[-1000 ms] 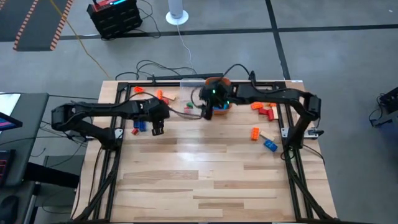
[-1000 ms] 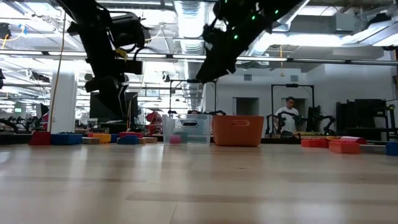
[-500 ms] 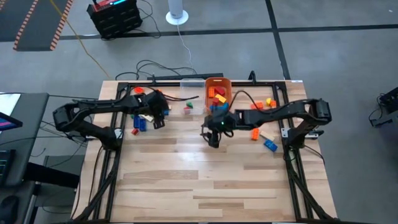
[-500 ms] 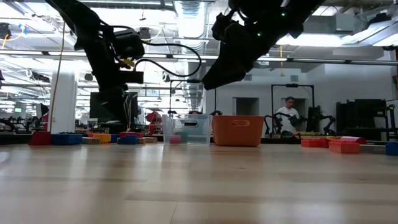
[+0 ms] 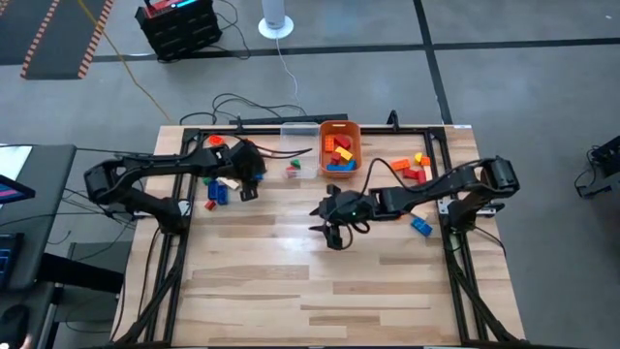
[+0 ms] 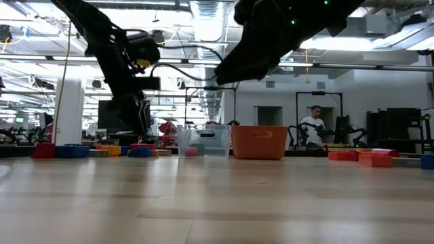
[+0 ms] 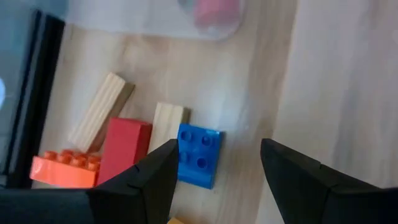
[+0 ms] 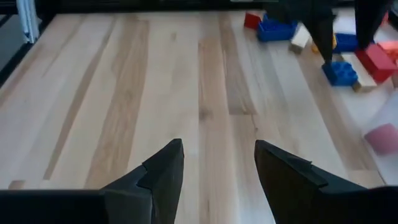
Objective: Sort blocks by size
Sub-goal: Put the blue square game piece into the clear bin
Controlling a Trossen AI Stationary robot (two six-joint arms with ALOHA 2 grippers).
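At the back left of the tabletop [image 5: 320, 281], the left gripper [image 5: 246, 190] hangs over a loose cluster of blocks [image 5: 219, 188], and its wrist camera looks straight down on them: a blue studded block [image 7: 198, 154] lies between its dark fingers [image 7: 144, 177], touching a plain wooden block [image 7: 166, 122] that lies against a red block [image 7: 124, 148], with a longer wooden bar [image 7: 101, 111] and an orange studded bar [image 7: 66, 170] alongside. The fingers are spread wide with nothing between them yet, so this looks like a line-up for a pick, probably on the blue one. Because the neighbours crowd one side, a finger may have little room to slip in there. At the back edge stand a clear tub [image 5: 299, 133] and an orange tub [image 5: 339, 148]; the orange tub already holds several red, orange and yellow pieces, which suggests one size class goes there, while a pink piece [image 7: 216, 10] shows blurred through clear plastic in the left wrist view. More blocks [image 5: 413, 170] wait near the right edge, so sorting is only partly done. The right gripper [image 5: 332, 215] sits over bare wood near the middle, fingers [image 8: 158, 168] parted wide and empty, apparently between trips.
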